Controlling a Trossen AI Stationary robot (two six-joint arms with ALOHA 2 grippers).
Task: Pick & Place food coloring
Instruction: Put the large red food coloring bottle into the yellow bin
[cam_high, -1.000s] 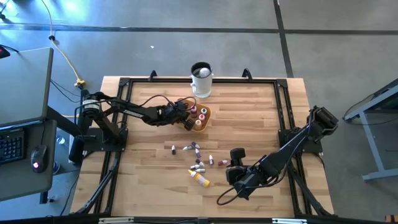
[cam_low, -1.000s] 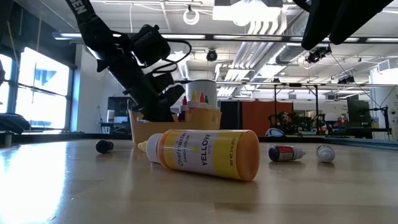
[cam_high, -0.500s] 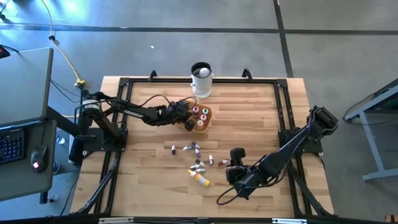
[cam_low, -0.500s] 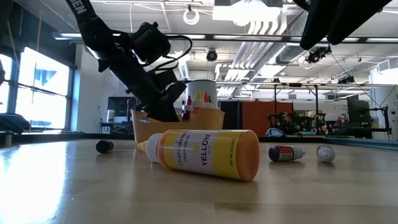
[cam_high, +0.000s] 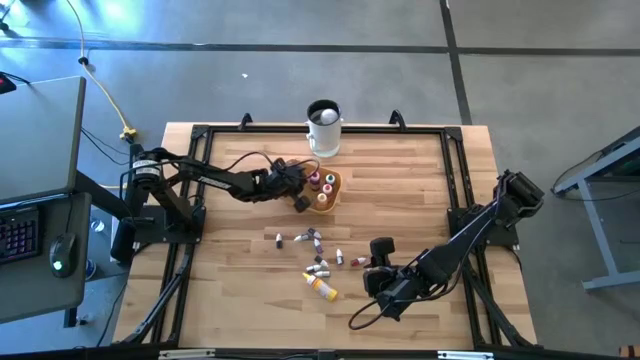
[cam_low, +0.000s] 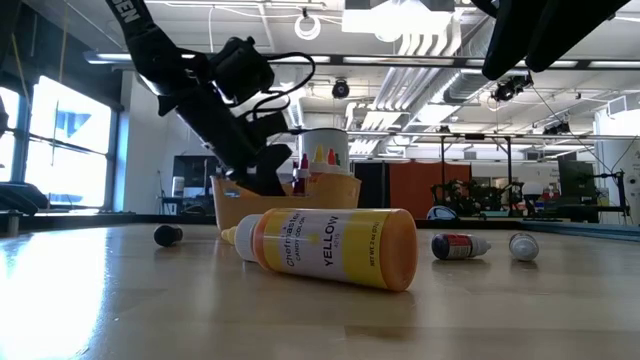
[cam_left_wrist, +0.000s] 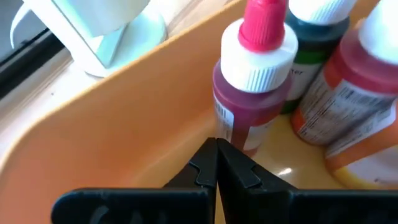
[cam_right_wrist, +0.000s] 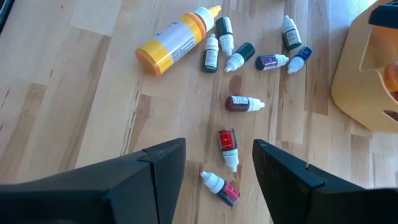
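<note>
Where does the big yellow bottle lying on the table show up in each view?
High view: yellow bottle in the table's near middle, nearest of the scattered bottles.
Low view: large in the foreground, on its side.
Left wrist view: not in it.
Right wrist view: far across the table.
Shared landmark: the orange bowl.

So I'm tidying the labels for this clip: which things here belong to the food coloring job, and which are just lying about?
Part of the job:
- small food coloring bottles scattered on the table
- bottles standing in the orange bowl
- large yellow bottle on its side
- left gripper, shut, inside the bowl
- right gripper, open, above the scattered bottles

Lying about:
- white mug
</note>
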